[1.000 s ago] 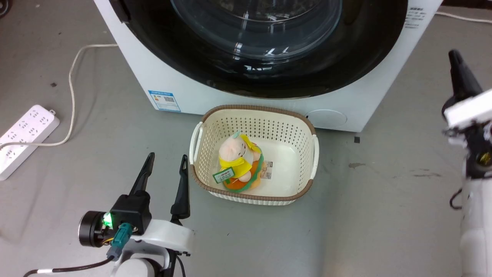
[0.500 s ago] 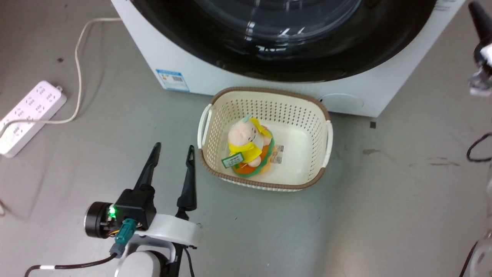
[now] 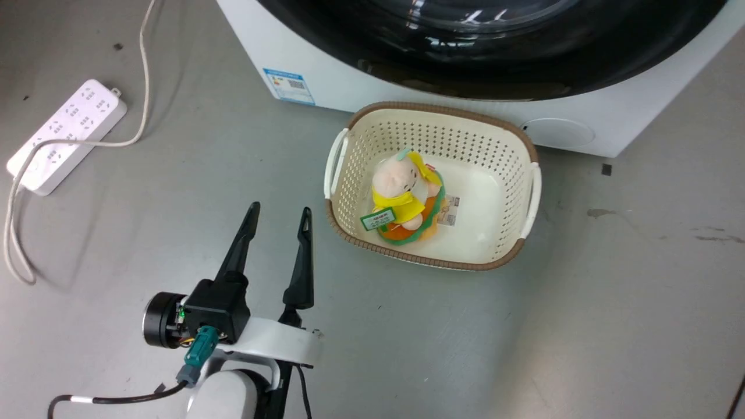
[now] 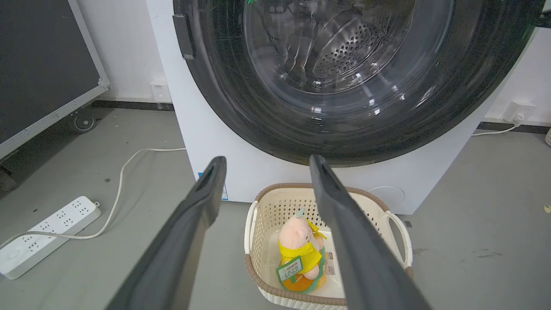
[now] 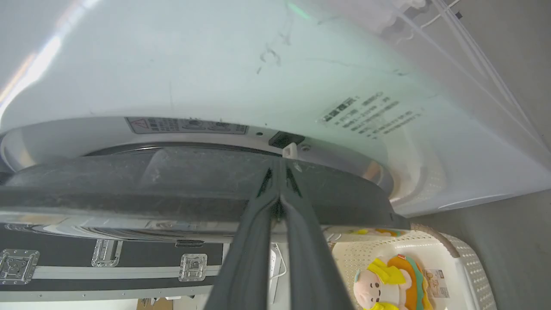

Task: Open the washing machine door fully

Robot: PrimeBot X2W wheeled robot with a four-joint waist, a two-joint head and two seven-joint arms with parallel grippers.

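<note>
The washing machine (image 3: 332, 81) is a white box at the top of the head view. Its washing machine door (image 3: 495, 70) has a glossy black rim around clear glass. My left gripper (image 3: 279, 210) hovers over the floor left of the basket, open and empty. In the left wrist view the door (image 4: 344, 86) fills the machine's front (image 4: 206, 142) beyond the open left gripper (image 4: 267, 160). My right gripper (image 5: 280, 165) is shut, tips at the edge of the door's black rim (image 5: 129, 185) beside the latch slot. A narrow gap shows there between rim and white front (image 5: 215, 64).
A cream perforated basket (image 3: 433, 108) stands on the grey floor just before the machine, with a plush toy (image 3: 401, 198) inside. A white power strip (image 3: 67, 134) and its cable lie at the left. A black case (image 5: 107, 267) with metal latches shows beyond the door.
The head camera has turned, shifting the whole scene. The right gripper moved along the right edge and left the head picture. The left gripper stays open.
</note>
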